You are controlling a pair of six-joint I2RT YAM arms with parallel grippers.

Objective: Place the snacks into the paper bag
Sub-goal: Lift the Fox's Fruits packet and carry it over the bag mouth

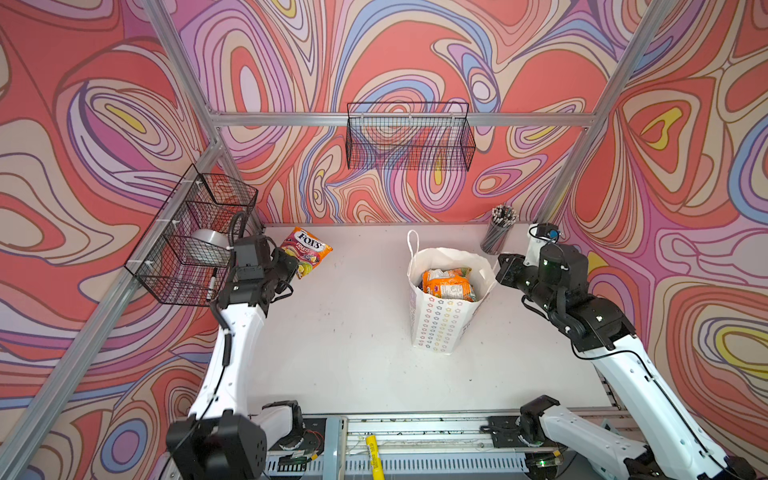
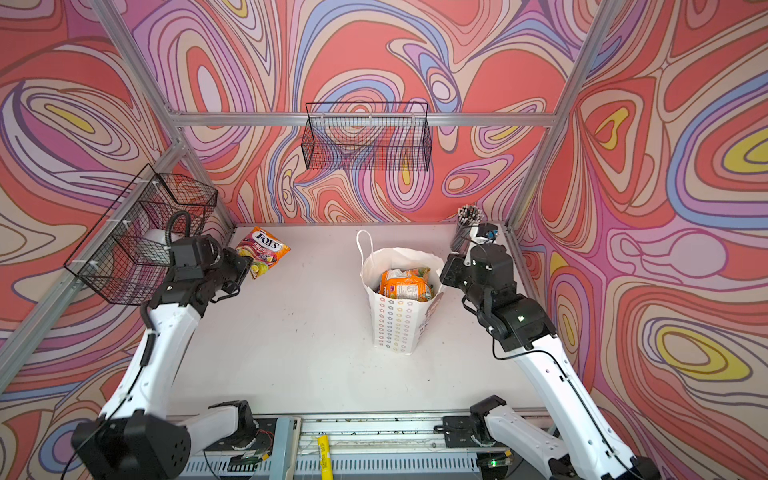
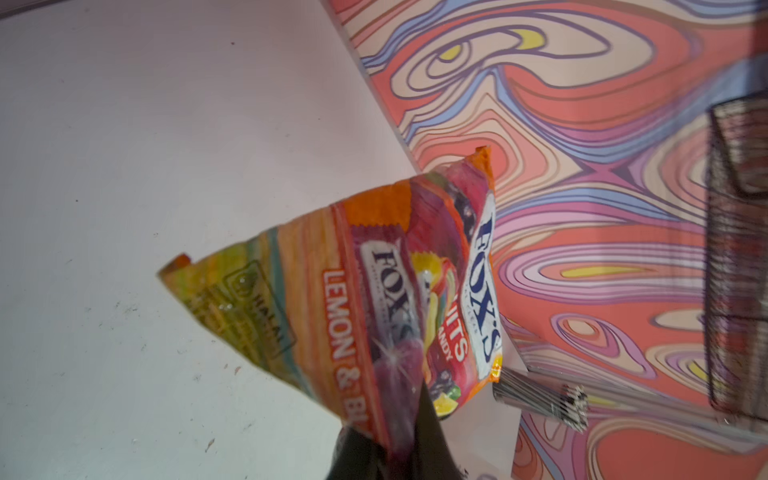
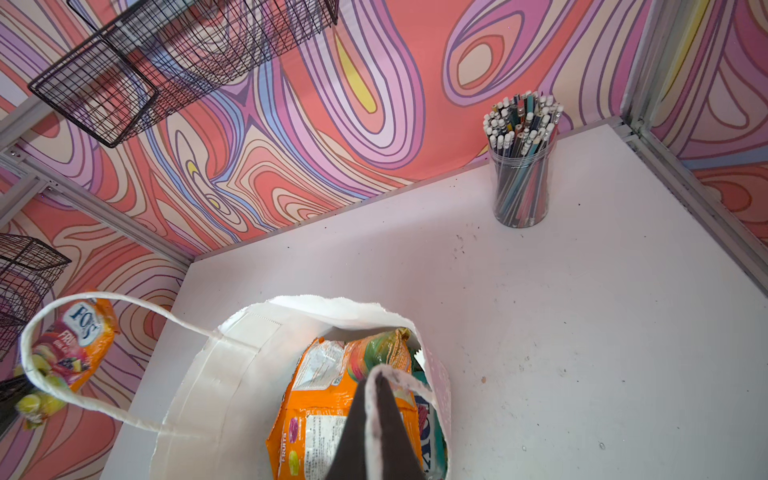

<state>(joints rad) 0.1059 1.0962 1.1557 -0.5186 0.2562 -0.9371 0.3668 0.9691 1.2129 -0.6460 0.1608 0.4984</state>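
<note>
An orange and red FOX'S snack packet (image 1: 308,250) (image 2: 264,248) is at the back left of the white table. My left gripper (image 1: 296,272) (image 3: 409,415) is shut on its lower corner, and the packet (image 3: 374,291) sticks up tilted from the jaws. The white paper bag (image 1: 440,328) (image 2: 395,328) stands upright right of centre, with orange and teal snacks (image 1: 449,284) (image 4: 328,399) inside. At the bag's right rim, my right gripper (image 1: 500,266) (image 4: 376,384) is shut on one white cord handle (image 4: 376,370). The other handle (image 4: 83,303) loops free.
A clear cup of pencils (image 1: 498,232) (image 4: 521,183) stands in the back right corner. One black wire basket (image 1: 409,137) hangs on the back wall, and another (image 1: 195,237) on the left frame beside my left arm. A yellow marker (image 1: 374,455) lies on the front rail.
</note>
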